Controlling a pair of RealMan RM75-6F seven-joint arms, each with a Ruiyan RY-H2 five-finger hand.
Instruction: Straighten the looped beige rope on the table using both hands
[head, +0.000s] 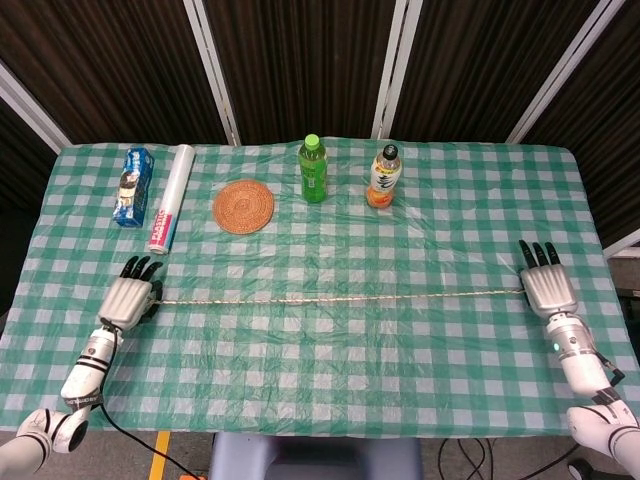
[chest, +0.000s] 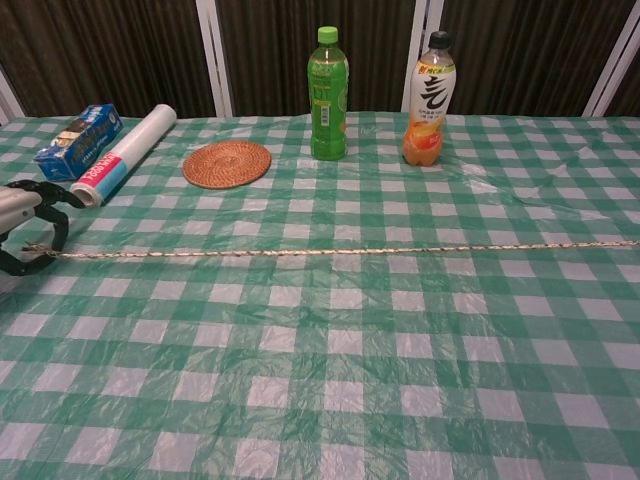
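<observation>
The beige rope lies in one straight, taut line across the green checked tablecloth, running about three fifths of the table's width. My left hand pinches its left end on the table's left side. In the chest view that end sits between the dark fingertips of the left hand, and the rope runs off the right border. My right hand holds the right end on the table's right side, its fingers pointing away from me. The chest view does not show the right hand.
Along the back stand a green bottle and an orange drink bottle. A round woven coaster, a white roll and a blue box lie at the back left, all beyond the rope.
</observation>
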